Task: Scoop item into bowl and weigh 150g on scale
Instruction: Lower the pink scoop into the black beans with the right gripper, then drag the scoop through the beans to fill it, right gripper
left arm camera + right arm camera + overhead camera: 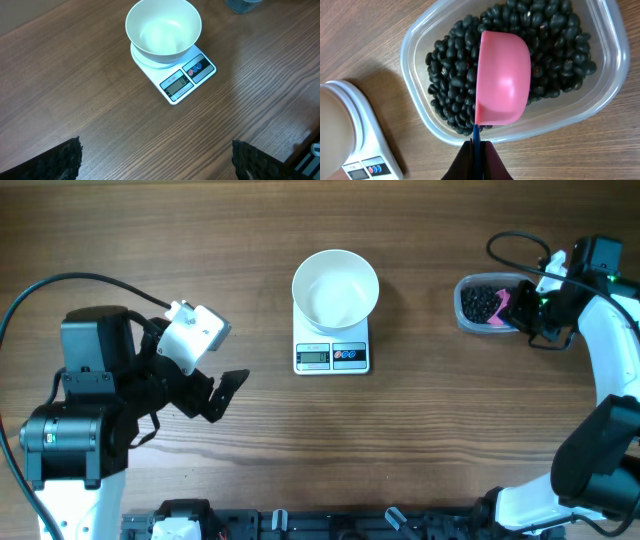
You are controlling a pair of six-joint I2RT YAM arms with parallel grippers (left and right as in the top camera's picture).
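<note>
Right wrist view: the right gripper (476, 150), at the bottom centre of the frame, is pinched tight on the thin handle of a pink scoop (502, 80). The scoop's cup sits over the black pellets (452, 75) heaped in a clear tub (612, 55) that fills the upper right; whether cup and heap touch cannot be told. A corner of the scale (365, 145) shows at lower left. Overhead, the tub lies at the right of the table (420, 440), well apart from the white bowl (335, 290), which stands on the scale at upper centre. At lower left the left gripper (155, 162) hangs over the table, jaws spread wide, holding nothing.
</note>
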